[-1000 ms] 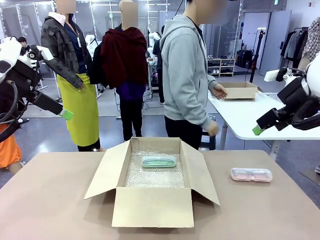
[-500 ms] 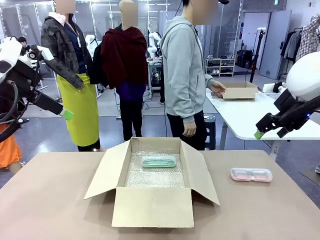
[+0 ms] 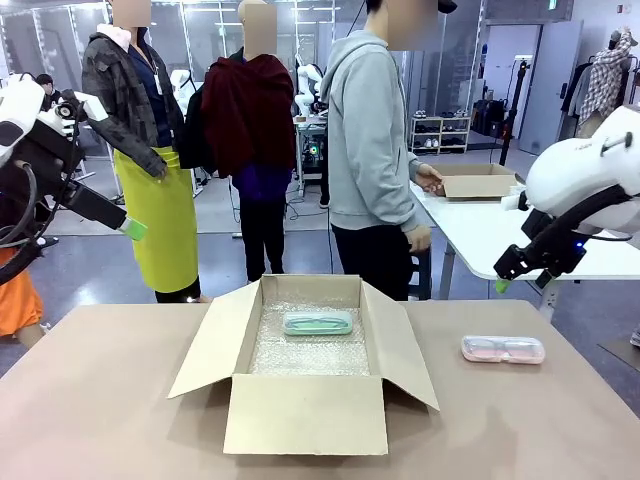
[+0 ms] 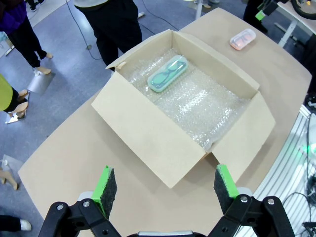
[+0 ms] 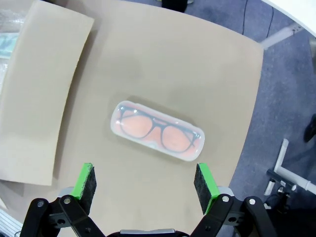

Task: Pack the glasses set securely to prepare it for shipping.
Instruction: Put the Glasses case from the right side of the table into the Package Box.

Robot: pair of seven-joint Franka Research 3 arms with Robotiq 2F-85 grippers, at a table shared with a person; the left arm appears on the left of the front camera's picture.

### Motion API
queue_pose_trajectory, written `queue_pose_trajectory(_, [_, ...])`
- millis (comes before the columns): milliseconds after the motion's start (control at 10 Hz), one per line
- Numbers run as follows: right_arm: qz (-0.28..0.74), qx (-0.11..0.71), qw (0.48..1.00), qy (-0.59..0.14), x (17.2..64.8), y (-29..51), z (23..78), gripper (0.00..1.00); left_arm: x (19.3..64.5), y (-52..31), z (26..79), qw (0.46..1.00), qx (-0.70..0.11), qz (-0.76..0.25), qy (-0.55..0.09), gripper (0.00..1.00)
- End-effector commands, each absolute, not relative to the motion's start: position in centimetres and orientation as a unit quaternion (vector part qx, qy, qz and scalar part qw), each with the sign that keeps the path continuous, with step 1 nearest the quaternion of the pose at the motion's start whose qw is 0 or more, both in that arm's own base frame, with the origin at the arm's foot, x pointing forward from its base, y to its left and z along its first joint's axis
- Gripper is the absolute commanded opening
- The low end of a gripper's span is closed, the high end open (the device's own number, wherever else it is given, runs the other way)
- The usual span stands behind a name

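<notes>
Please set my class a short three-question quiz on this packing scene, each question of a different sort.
1. True or false: the mint green case lies inside the cardboard box, on bubble wrap.
2. Where is the pink case? A) in the box B) on the table, right of the box C) gripped between green pads
3. Fill in: the right end effector hangs over the pink case with its jaws ____.
Key: 1 true; 2 B; 3 open.

Bright, even overhead light; soft shadows; sharp pics; wrist views bend at edges.
</notes>
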State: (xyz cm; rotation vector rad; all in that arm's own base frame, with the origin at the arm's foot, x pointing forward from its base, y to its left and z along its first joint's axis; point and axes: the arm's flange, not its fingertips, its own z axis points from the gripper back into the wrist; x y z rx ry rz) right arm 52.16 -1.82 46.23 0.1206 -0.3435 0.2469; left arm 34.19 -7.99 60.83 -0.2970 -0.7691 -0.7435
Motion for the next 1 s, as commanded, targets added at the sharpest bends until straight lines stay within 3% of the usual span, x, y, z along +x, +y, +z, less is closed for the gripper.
queue_pose_trajectory(0, [0.170,0.050,0.971,-0.157,54.6,-2.5,45.9,1.00,34.2,-7.8,61.0,0.847,-0.150,-0.355,-0.367,1.00])
queue_pose_trajectory(200, [0.347,0.054,0.927,-0.132,55.5,-2.2,45.1,1.00,34.2,-7.8,61.0,0.847,-0.150,-0.355,-0.367,1.00])
queue_pose_trajectory(600, [0.517,0.054,0.851,-0.074,55.1,-0.7,46.5,1.00,34.2,-7.8,61.0,0.847,-0.150,-0.355,-0.367,1.00])
queue_pose_trajectory(800, [0.554,0.019,0.831,-0.047,54.1,-0.6,46.8,1.00,34.2,-7.8,61.0,0.847,-0.150,-0.355,-0.367,1.00])
queue_pose_trajectory(900, [0.514,0.054,0.853,-0.075,54.8,0.0,46.1,1.00,34.2,-7.8,61.0,0.847,-0.150,-0.355,-0.367,1.00])
